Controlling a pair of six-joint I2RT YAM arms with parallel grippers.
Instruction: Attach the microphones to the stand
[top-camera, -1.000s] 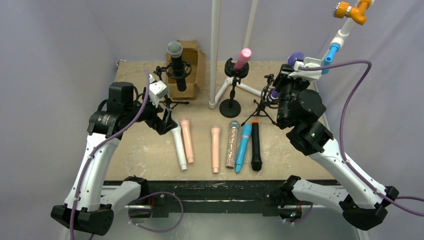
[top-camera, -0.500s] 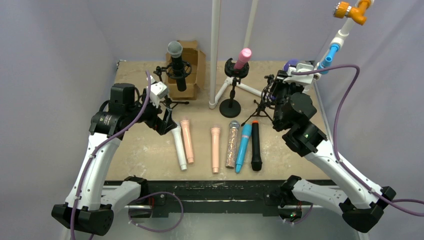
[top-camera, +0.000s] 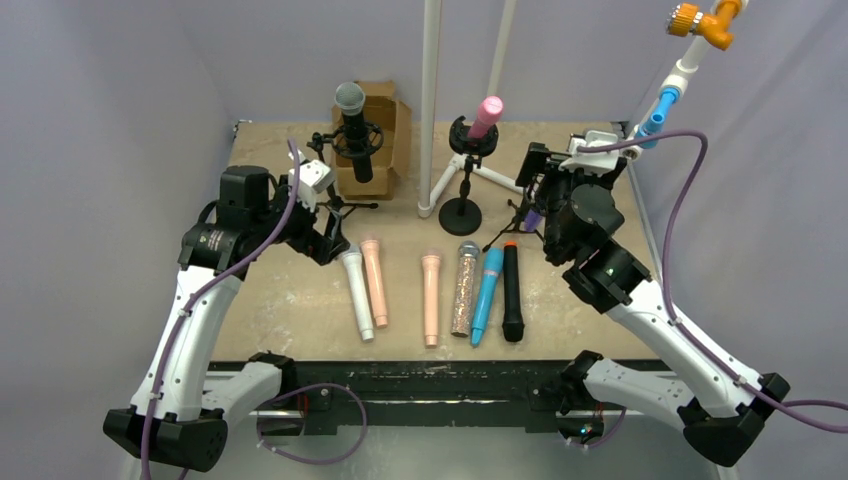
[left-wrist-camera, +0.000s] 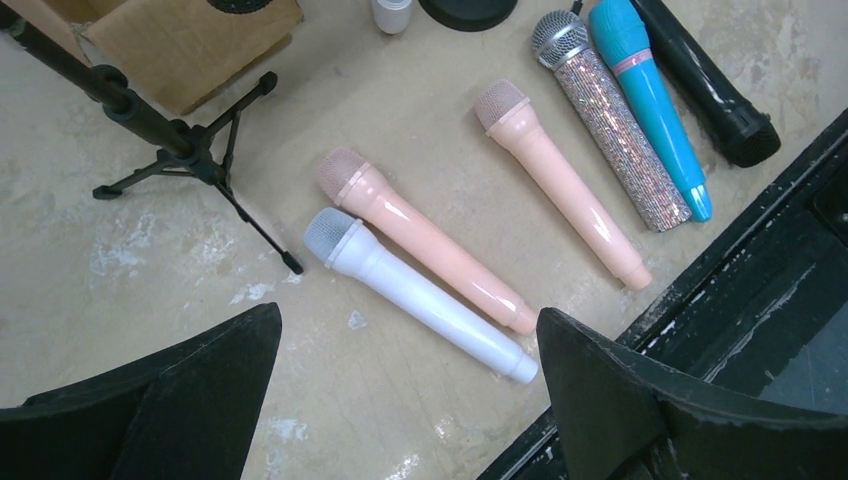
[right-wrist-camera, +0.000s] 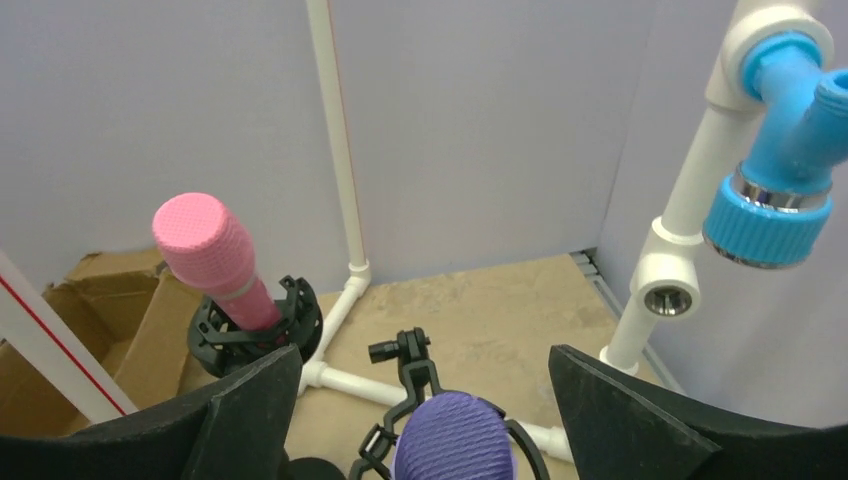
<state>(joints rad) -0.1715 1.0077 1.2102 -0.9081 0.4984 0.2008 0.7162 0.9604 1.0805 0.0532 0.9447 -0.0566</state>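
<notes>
Nine stick microphones (left-wrist-camera: 560, 180). Six lie flat nearer than the brown cardboard box (top-camera: 385, 130): one white (top-camera: 357, 296), two peach (top-camera: 375, 281), one silver-glitter (top-camera: 464, 290), one blue (top-camera: 486, 295), one black with an orange-red end. Three stand mounted beside that box: one grey-headed black (top-camera: 352, 125), one pink (top-camera: 486, 115), one purple (right-wrist-camera: 450, 440).

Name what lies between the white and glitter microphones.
A peach microphone beside the white microphone and another peach microphone nearer the glitter microphone; left wrist view shows it.

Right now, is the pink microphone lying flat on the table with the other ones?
No, the pink microphone stands up, tilted, with its handle stuck in a black ring holder.
</notes>
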